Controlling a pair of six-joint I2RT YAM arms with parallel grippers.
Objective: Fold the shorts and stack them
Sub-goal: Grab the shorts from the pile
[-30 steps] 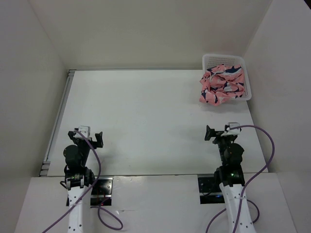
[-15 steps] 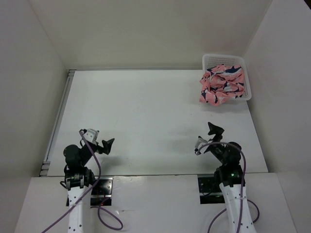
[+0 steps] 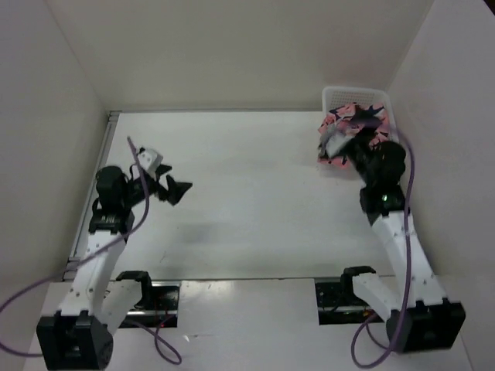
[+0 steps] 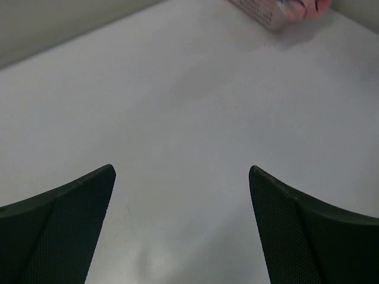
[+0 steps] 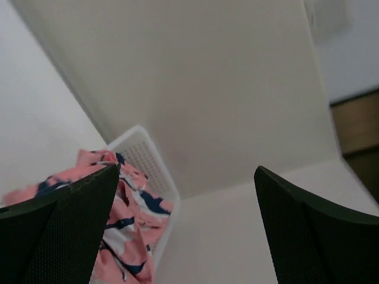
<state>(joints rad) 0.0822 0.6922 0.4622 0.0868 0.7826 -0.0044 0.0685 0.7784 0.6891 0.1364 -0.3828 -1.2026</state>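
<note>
The salmon-pink shorts [image 3: 331, 122] with navy-and-white shapes lie crumpled in the white mesh basket [image 3: 356, 90] at the table's far right corner. My right gripper [image 3: 349, 131] is open and empty, raised over the basket and covering part of the cloth. In the right wrist view the shorts [image 5: 121, 236] and the basket [image 5: 151, 160] sit at lower left, beside the open gripper [image 5: 187, 170]. My left gripper [image 3: 176, 188] is open and empty above the bare table at the left. In the left wrist view the gripper [image 4: 181, 170] is wide open, with the basket [image 4: 260, 9] far off.
White walls enclose the table on the left, back and right. A metal rail [image 3: 93, 193] runs along the table's left edge. The basket stands close to the right wall.
Both arms have risen and reached out from near their bases. The right one moved far forward to the basket. The left one moved forward over the left of the table.
</note>
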